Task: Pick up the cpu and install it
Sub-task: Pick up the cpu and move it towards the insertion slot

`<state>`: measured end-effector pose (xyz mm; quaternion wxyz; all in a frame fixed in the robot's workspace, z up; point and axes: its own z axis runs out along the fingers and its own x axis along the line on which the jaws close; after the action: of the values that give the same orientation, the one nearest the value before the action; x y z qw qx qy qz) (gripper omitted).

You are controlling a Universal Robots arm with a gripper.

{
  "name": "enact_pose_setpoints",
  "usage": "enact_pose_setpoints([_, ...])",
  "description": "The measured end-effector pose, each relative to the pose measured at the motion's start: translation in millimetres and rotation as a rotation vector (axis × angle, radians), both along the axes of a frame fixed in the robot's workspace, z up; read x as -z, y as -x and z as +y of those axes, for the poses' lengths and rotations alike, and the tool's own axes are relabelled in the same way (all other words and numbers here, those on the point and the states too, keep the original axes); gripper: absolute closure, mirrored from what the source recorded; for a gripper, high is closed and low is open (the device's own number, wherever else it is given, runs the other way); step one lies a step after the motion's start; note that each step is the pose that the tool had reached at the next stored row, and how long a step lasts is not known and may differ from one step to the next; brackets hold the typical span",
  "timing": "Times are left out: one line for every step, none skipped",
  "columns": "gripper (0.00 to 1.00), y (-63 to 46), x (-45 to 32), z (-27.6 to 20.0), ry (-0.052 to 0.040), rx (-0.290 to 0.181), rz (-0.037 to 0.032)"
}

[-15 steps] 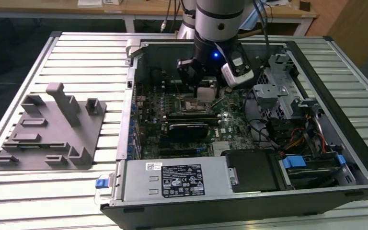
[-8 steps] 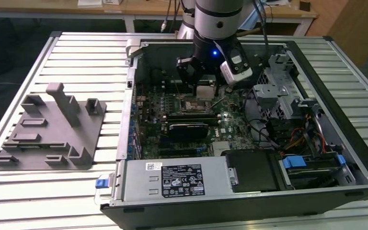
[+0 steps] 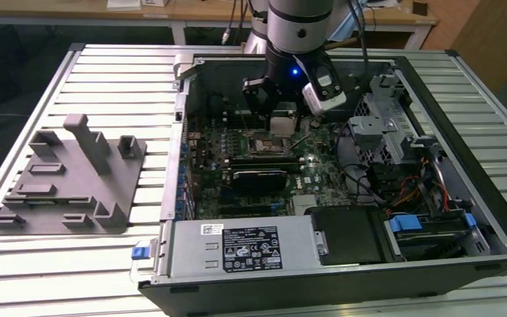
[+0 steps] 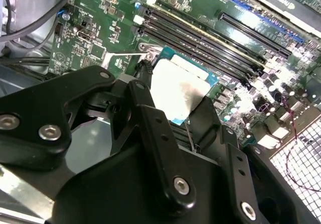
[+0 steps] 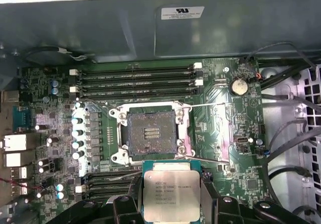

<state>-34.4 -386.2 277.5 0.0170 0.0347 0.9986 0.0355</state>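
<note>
Where the arm reaches down into the open computer case [image 3: 324, 294], the tool [image 3: 280, 122] is seen clamped on the cpu [image 5: 171, 196]. In the first wrist view the two black fingers [image 5: 213, 204] are closed only as far as the chip's width. Each is pressed against one of two opposite edges, and the silver top with its pale rim is left bare between them. In the second wrist view the chip is seen from a slant, held flat between the fingers, with the green motherboard [image 4: 100, 13] beyond it.

The cpu is not seated. In the first wrist view the black-framed socket [image 5: 150, 133] is shown uncovered, its dark inner field exposed, and the chip is held just beside it, over a bank of memory slots [image 5: 105, 181] on the near side. A second bank of slots [image 5: 135, 78] lies on the far side of the socket. How high the chip is carried above the board cannot be told.

In the exterior view the case is laid on its side on a slatted metal tabletop [image 3: 103, 86]. A grey plastic fixture [image 3: 68, 185] with upright posts is set on the slats at the exterior view's left, well apart from the tool.
</note>
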Motion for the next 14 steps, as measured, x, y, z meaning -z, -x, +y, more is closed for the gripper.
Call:
enact_pose_setpoints([0.46, 0.1, 0.3, 0.4, 0.0002, -0.004, 0.0])
enact_pose_setpoints([0.46, 0.1, 0.6, 0.9, 0.0002, -0.008, 0.0])
enact_pose_setpoints([0.46, 0.2, 0.9, 1.4, 0.0002, -0.013, 0.0001])
enact_pose_setpoints([0.46, 0.3, 1.2, 2.0, 0.0001, -0.018, 0.0])
enact_pose_setpoints([0.46, 0.3, 1.6, 2.4, 0.0001, -0.022, 0.0])
enact_pose_setpoints([0.46, 0.3, 2.0, 2.5, 0.0, -0.024, 0.0])
enact_pose_setpoints([0.46, 0.3, 2.4, 2.7, 0.0001, -0.025, 0.0])
enact_pose_setpoints([0.46, 0.5, 5.0, 4.2, 0.0001, -0.026, 0.0])
enact_pose_setpoints([0.46, 1.0, 5.5, 5.7, 0.0001, -0.026, 0.0])
enact_pose_setpoints([0.46, 1.5, 6.7, 6.8, 0.0001, -0.026, 0.0])
enact_pose_setpoints([0.46, 1.5, 6.7, 6.8, 0.0002, -0.026, 0.0])
enact_pose_setpoints([0.46, 1.5, 6.7, 6.8, 0.0001, -0.026, 0.0])
enact_pose_setpoints([0.46, 1.5, 6.7, 6.8, 0.0001, -0.026, 0.0])
enact_pose_setpoints([0.46, 1.5, 6.7, 6.8, 0.0001, -0.026, 0.0])
